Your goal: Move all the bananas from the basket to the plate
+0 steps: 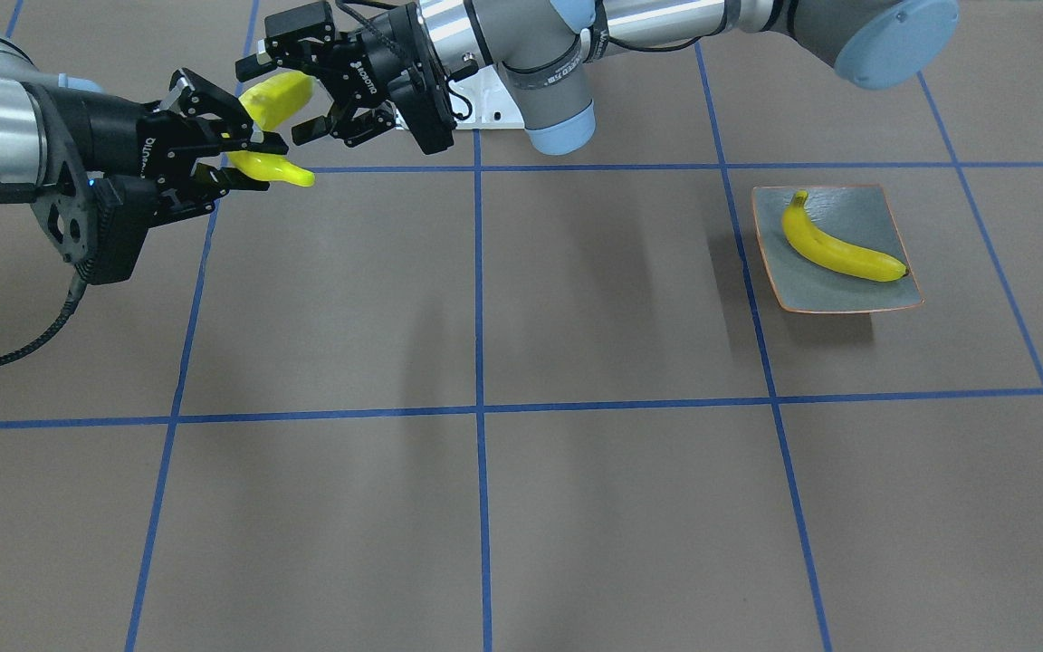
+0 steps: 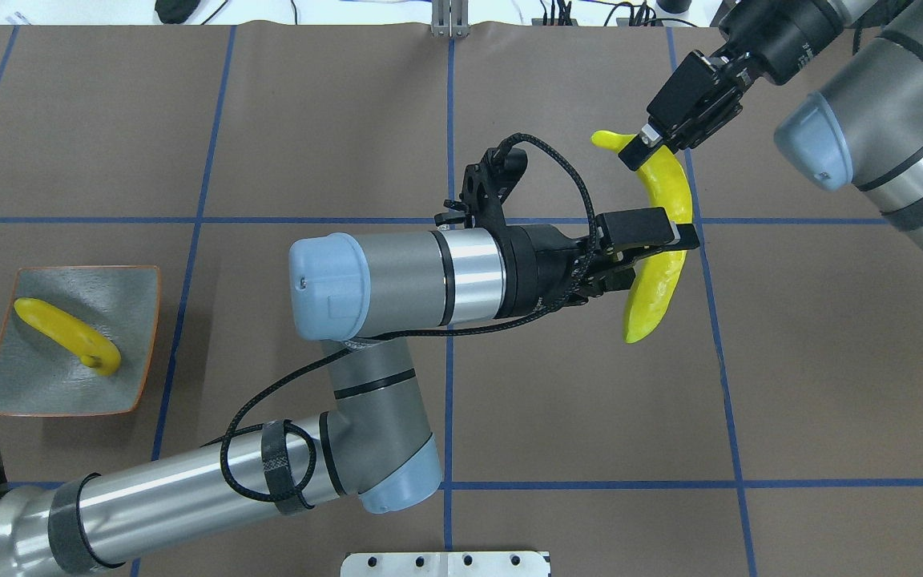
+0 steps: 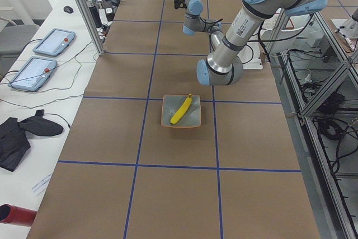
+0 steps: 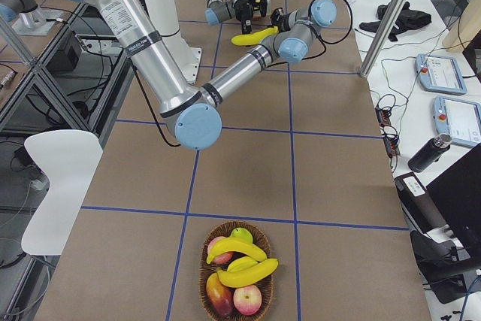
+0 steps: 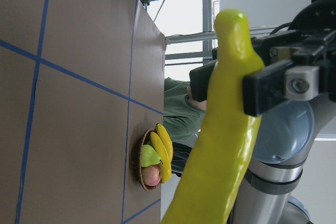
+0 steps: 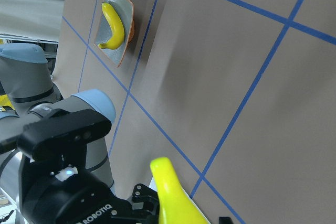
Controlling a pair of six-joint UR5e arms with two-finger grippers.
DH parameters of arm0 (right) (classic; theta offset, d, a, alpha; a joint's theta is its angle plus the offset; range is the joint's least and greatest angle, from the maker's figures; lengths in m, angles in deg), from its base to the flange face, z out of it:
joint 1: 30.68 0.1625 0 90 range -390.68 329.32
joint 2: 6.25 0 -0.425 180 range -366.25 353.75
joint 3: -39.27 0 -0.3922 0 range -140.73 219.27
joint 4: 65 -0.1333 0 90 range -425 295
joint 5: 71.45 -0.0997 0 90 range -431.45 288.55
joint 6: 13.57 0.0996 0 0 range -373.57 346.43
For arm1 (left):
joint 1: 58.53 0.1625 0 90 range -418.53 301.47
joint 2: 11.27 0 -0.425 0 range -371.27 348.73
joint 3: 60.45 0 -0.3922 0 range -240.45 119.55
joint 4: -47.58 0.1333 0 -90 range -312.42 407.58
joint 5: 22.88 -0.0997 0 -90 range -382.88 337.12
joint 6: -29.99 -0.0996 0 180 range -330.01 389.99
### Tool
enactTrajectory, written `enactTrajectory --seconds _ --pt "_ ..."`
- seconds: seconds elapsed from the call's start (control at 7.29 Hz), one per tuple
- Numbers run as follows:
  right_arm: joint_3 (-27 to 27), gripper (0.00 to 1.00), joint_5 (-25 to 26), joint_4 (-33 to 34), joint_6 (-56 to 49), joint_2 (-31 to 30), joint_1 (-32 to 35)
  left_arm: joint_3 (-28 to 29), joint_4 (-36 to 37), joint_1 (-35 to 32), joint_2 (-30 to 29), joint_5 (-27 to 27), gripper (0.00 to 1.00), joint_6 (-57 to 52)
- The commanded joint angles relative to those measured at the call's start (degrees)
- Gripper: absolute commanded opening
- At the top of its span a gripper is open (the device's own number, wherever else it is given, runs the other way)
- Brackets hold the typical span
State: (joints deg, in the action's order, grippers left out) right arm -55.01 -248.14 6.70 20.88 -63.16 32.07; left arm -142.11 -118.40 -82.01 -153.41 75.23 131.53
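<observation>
**While 2 grippers share 1 banana, release should wait on a sure grip**

Since the held banana [image 2: 652,298] hangs clear of the table [image 1: 521,507] between both arms, on the side far from the plate [image 1: 811,288], the step in hand looks like a hand-over from right to left. The right gripper [image 1: 254,161] is closed on the fruit near its narrow end. The left gripper [image 1: 282,100] straddles the thicker middle. In its wrist view, the fingers are still wide open around the banana. The pads are not clamped yet, and one finger is mostly hidden behind the banana.

As I judge it, the left gripper should be squeezing squarely across the curve before anything else moves. The skin is smooth, and the long free end could pivot in a loose hold. Only then should the right gripper spread wide and back straight off, without dragging the tip sideways.

The carry then runs across to the plate, where a resting banana [image 1: 838,254] lies on the diagonal and spans most of the dish. The new one wants setting down low beside it, not dropped on top where it could roll off.

At the table's other end, the basket [image 4: 204,291] holds at least 2 more bananas [image 4: 239,249] among other fruit [image 4: 248,300] (apples, by the look of them).
</observation>
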Motion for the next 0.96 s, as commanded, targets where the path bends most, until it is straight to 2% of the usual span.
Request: enactTrajectory --seconds 0.0,0.41,0.82 --pt "0.23 0.00 -0.06 0.19 0.00 0.48 -0.26 0.53 -0.40 0.37 -0.24 0.07 1.00 0.07" --pt "0.50 0.00 -0.06 0.10 0.00 0.48 -0.26 0.54 -0.84 1.51 -0.15 0.24 0.97 0.07" --pt "1.02 0.00 -0.06 0.19 0.00 0.40 -0.17 0.19 -0.84 1.86 -0.15 0.33 0.66 0.07"
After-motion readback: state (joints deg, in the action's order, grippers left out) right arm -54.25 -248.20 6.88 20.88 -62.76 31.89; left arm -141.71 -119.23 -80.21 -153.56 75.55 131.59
